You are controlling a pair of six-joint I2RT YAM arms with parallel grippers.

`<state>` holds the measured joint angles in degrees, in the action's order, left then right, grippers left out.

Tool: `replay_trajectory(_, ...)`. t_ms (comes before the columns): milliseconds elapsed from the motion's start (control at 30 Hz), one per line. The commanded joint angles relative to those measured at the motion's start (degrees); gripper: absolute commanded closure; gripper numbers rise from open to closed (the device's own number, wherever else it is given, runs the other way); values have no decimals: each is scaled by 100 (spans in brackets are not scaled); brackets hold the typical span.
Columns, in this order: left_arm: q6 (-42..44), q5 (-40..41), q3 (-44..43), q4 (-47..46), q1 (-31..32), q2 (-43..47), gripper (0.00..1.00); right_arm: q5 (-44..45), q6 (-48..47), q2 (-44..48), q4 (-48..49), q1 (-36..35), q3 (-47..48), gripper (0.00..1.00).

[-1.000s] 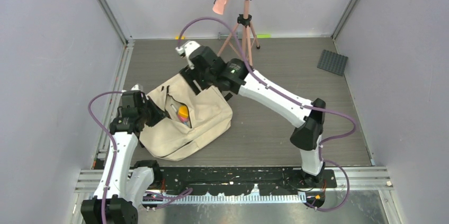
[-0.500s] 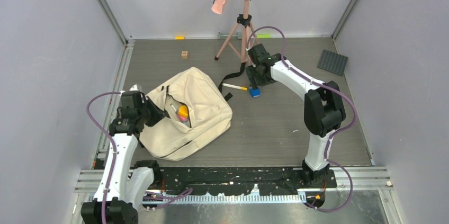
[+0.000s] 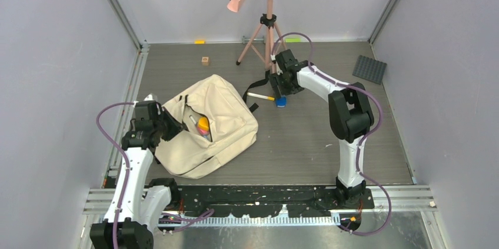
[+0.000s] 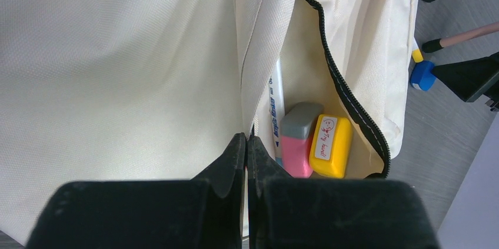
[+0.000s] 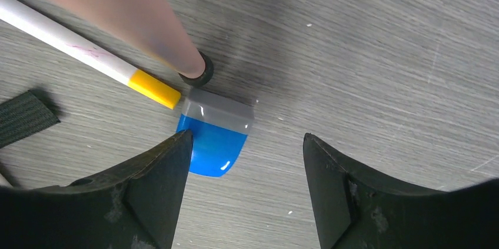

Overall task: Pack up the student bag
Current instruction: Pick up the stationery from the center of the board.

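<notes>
The beige student bag (image 3: 226,128) lies left of centre with its zipped pocket gaping. My left gripper (image 3: 170,126) is shut on the cloth edge of that opening (image 4: 247,140). Inside the pocket lie a white marker (image 4: 275,105), a pink and grey eraser (image 4: 298,143) and a yellow block (image 4: 330,146). A blue and grey eraser (image 3: 282,102) rests on the floor right of the bag. My right gripper (image 5: 247,140) hangs open just above it, the left finger over the eraser's (image 5: 215,140) blue end. A yellow-capped white marker (image 5: 76,49) lies beside the eraser.
A pink tripod (image 3: 268,22) stands at the back; one foot (image 5: 197,73) touches down right beside the eraser. A black bag strap (image 3: 258,87) trails toward the marker. A small wooden cube (image 3: 205,60) sits at the back, and a dark studded plate (image 3: 369,69) at the far right.
My right arm has swung from the bag's top edge over to the blue eraser and settled close above it. The tripod has shifted slightly left. The left arm has not moved.
</notes>
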<state>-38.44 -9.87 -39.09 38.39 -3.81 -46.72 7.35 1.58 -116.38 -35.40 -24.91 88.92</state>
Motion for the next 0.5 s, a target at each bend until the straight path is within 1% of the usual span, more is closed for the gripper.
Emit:
replay_trajectory(0,47,301,-248,-388,-27,9,100,-367,-48,-203,206,-49,264,26)
replay_trajectory(133,41,316,-242,-377,-29,2,100,-461,282,-61,241,-62,150,27)
replay_trajectory(267,19,294,-192,-398,-32,-3,100,-158,789,69,249,-113,7,27)
replay_trajectory(467,51,260,-204,-389,-28,-17,100,150,964,-42,217,-317,-26,30)
